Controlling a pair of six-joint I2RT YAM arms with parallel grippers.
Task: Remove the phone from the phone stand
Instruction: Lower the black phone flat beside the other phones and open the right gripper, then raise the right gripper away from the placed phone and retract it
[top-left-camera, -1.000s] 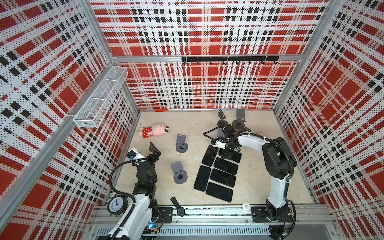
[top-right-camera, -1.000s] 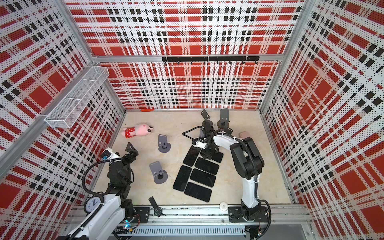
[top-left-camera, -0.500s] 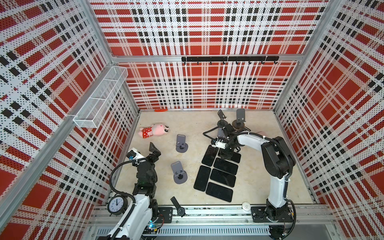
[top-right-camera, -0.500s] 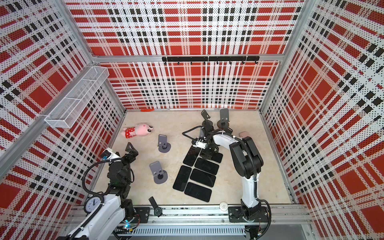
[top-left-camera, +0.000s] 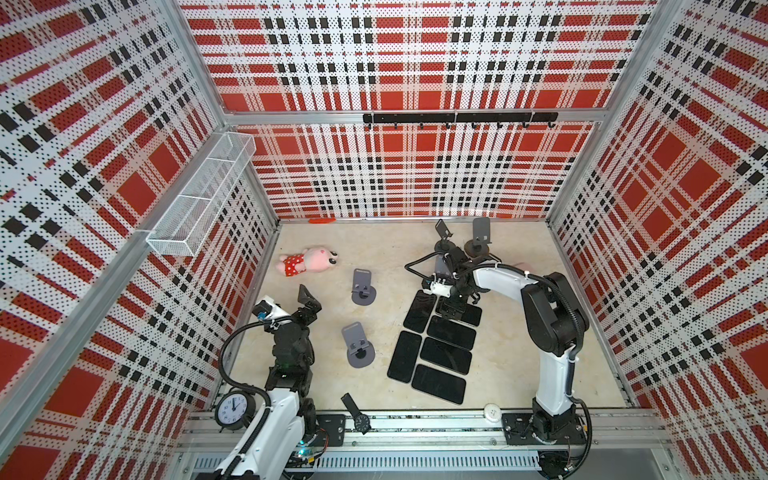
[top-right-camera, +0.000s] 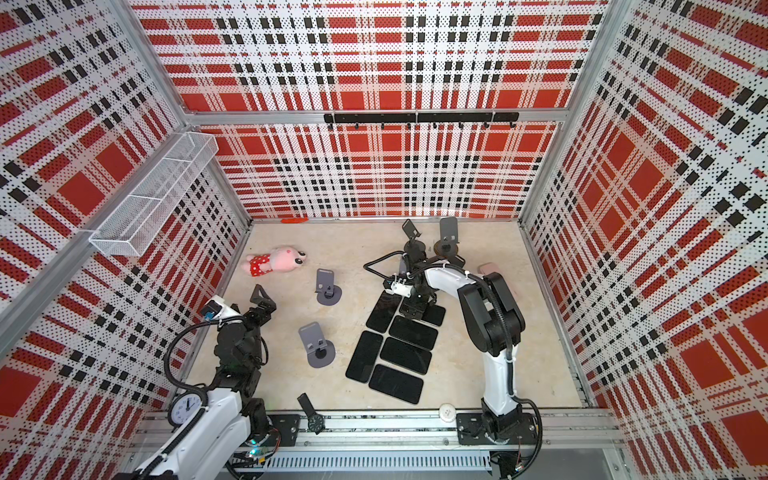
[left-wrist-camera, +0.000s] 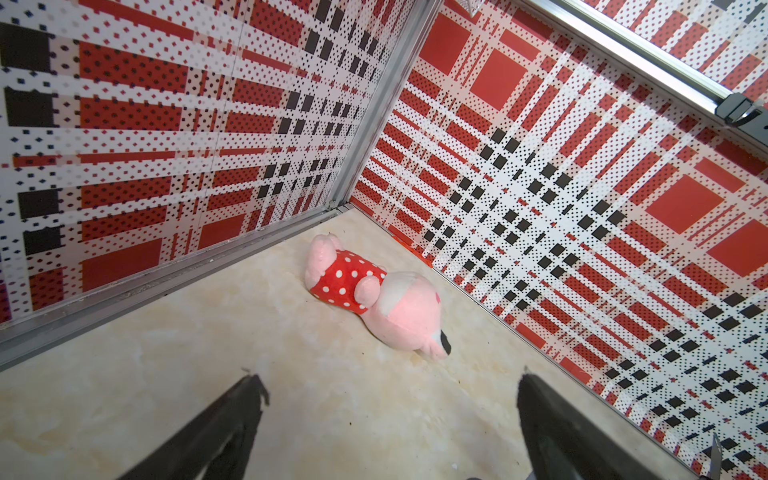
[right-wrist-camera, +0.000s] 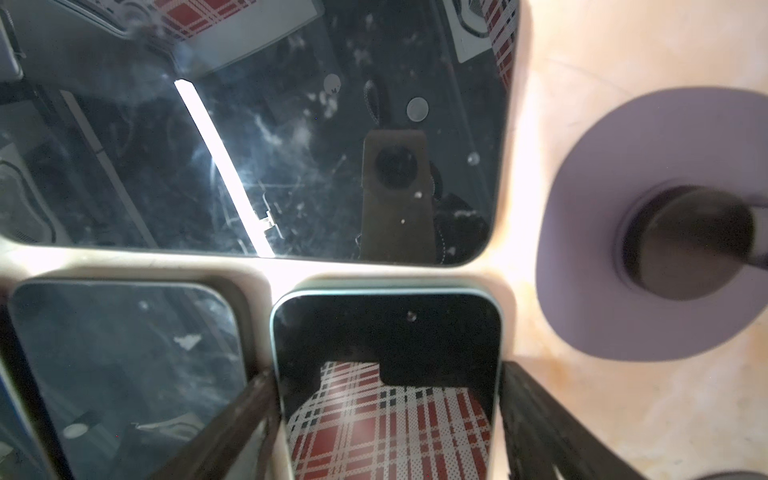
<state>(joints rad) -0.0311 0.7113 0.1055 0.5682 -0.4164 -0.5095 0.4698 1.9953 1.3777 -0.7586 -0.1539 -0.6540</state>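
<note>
Only in the right wrist view is the phone clearly seen, flat on the cream bench inside the right claw; it is not gripped. The left claw is spread. Plaid walls are seen around.

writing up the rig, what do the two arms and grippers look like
The left arm and right arm have white links, black joint housings and black corrugated cable looping alongside. The left gripper and right gripper have black wedge-shaped fingers, with a white camera block at each wrist.
</note>
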